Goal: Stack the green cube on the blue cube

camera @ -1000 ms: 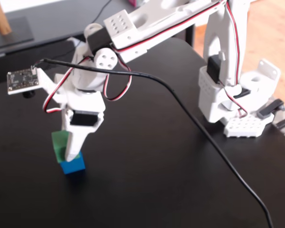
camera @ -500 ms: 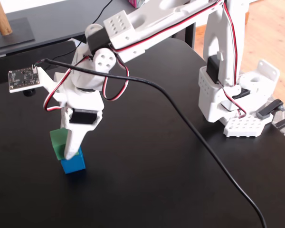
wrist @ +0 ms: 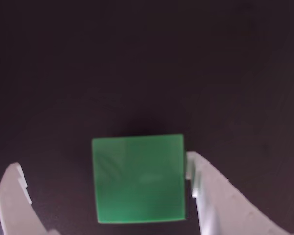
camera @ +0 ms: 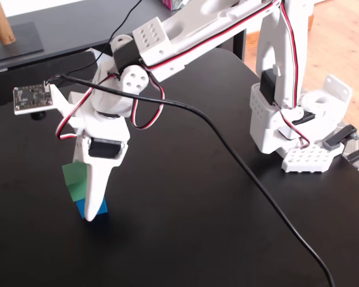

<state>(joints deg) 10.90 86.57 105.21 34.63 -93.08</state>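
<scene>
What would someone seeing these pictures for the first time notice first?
The small matte green cube sitting on the small bright-blue cube at the left of the black table in the fixed view, with the white two-finger gripper straddling them. In the wrist view the green cube fills the centre, one finger touching its right side.

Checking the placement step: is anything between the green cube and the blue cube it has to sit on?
Nothing visible. In the fixed view the green cube sits directly above the blue cube, with the gripper around them. The wrist view shows only green cube and black table.
</scene>
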